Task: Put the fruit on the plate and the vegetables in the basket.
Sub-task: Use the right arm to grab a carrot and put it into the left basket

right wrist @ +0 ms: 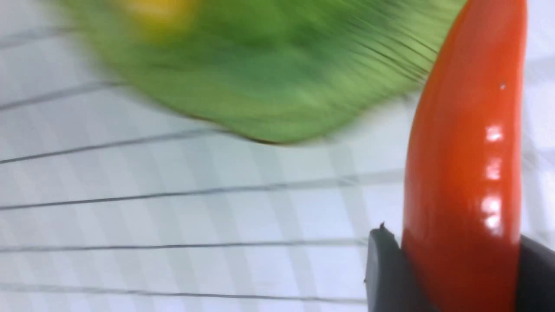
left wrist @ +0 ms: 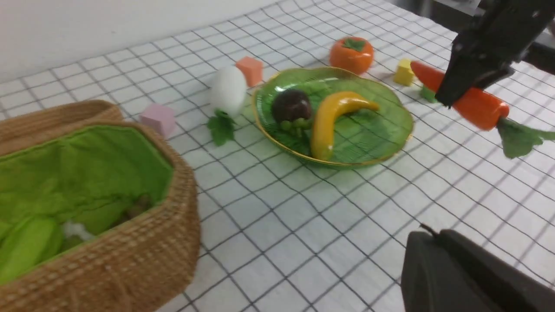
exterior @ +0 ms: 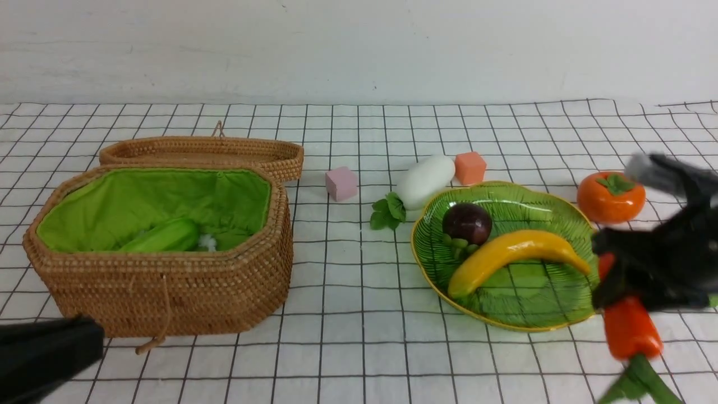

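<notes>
Glossy tapered carrot [right wrist: 464, 151] clamped in right tool [right wrist: 461, 271], seemingly airborne.

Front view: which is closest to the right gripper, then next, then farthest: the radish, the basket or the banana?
1. banana, on the plate, just left of the right gripper holding the carrot.
2. radish, behind the plate, further left.
3. basket, far over on the left.

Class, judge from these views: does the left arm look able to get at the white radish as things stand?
Probably yes. The left pincer is shut and empty, and the radish lies uncovered on the cloth between the pink cube and the plate; open cloth right of the basket leaves a way.
</notes>
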`<move>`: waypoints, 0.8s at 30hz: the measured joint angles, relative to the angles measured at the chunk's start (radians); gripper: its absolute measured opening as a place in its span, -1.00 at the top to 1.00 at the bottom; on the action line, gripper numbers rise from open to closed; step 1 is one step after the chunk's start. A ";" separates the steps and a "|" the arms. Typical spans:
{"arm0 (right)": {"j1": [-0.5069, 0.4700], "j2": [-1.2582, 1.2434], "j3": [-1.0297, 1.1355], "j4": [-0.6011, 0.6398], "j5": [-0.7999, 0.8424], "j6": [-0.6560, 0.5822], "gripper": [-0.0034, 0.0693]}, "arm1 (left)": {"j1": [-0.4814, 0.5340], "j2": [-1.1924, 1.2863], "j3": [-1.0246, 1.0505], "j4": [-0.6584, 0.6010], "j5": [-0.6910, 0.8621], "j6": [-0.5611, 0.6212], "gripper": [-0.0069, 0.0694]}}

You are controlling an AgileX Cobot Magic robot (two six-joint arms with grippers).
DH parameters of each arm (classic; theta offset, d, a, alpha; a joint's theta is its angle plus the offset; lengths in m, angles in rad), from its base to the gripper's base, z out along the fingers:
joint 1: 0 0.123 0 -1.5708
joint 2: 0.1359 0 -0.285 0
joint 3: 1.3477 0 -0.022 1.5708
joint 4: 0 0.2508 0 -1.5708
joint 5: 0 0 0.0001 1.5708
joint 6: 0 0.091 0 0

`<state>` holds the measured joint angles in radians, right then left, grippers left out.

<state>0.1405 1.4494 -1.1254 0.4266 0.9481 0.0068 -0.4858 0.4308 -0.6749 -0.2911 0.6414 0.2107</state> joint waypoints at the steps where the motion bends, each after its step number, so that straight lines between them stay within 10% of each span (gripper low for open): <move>1: 0.058 0.003 -0.098 0.067 -0.020 -0.076 0.11 | 0.000 0.000 -0.014 0.070 0.000 -0.069 0.85; 9: 0.414 0.292 -0.684 0.308 -0.119 -0.593 0.11 | 0.000 0.000 -0.056 0.511 0.066 -0.578 0.85; 18: 0.551 0.748 -1.149 0.444 -0.228 -0.915 0.10 | 0.000 0.000 -0.057 0.553 0.079 -0.680 0.85; 24: 0.565 0.909 -1.237 0.458 -0.318 -0.960 -0.69 | 0.000 0.000 -0.057 0.552 0.117 -0.679 0.85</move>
<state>0.7051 2.3588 -2.3627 0.8850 0.6298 -0.9536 -0.4858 0.4308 -0.7317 0.2612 0.7584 -0.4685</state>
